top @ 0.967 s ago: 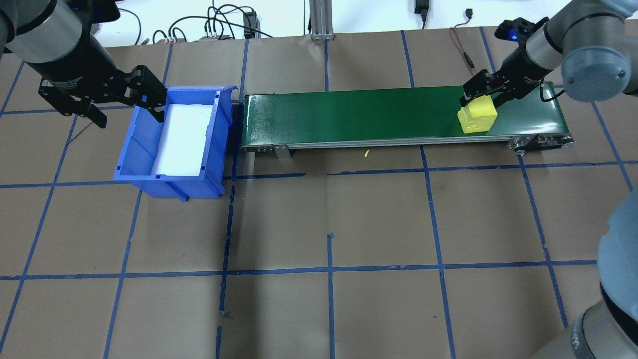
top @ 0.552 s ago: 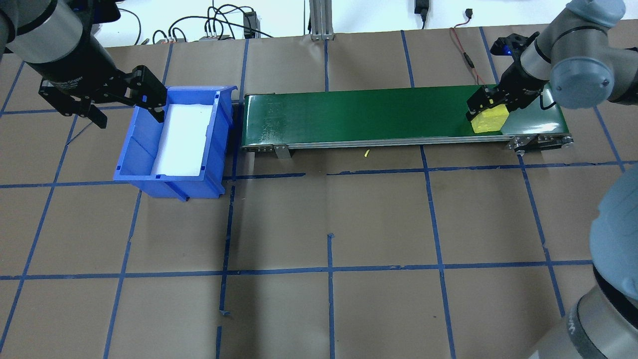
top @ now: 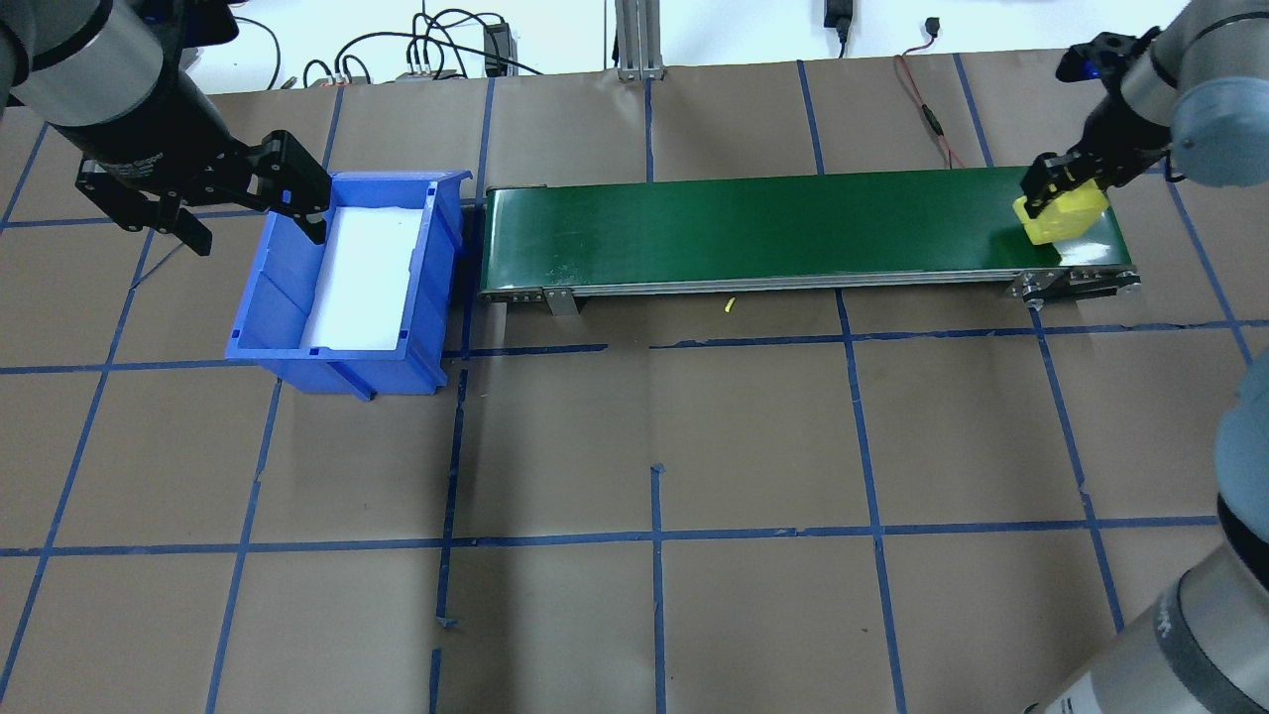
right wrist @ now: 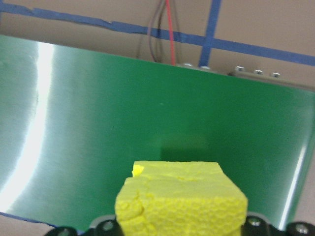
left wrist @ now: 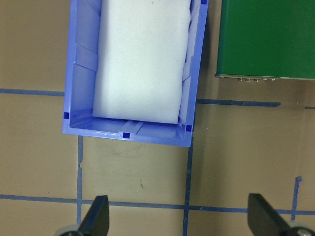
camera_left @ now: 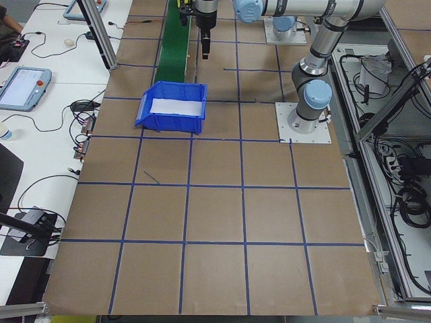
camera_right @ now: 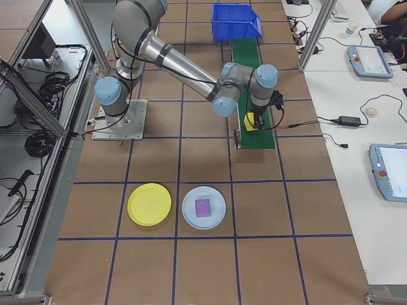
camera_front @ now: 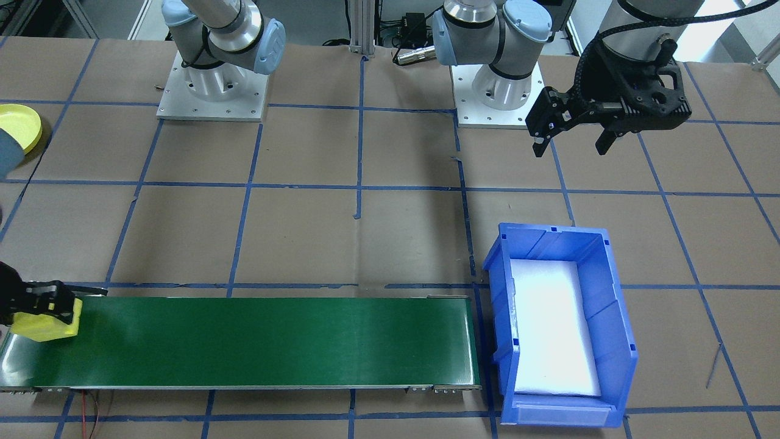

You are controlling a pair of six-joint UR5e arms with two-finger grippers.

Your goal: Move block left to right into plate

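Nearest the onlooker on the operators' side, the green conveyor belt [camera_front: 256, 341] runs along the table edge. At its end on the robot's right, the right gripper [top: 1059, 188] is closed on the yellow foam block [top: 1061, 216], fingers pressed against its sides; the wrist view shows the block [right wrist: 181, 199] held clear above the belt surface, with a dark shadow on the green beneath it. At the belt's other end stands the blue bin [camera_front: 557, 329], just beside the belt end, with a white liner on its floor.

Beyond the bin, toward the robot, the left gripper [camera_front: 570, 146] hangs above the brown paper table [camera_front: 304, 231] with its fingers spread apart and nothing between them; its wrist view looks down on the bin [left wrist: 133, 69] and the taped grid lines.

Farther still, on the robot's right side of the table and well apart from the belt, lies the yellow plate [camera_right: 149, 204], bare. Just beside it sits a pale blue plate [camera_right: 204, 207] carrying a small purple block [camera_right: 203, 207]. The two arm bases [camera_front: 212, 91] stand at the far edge.
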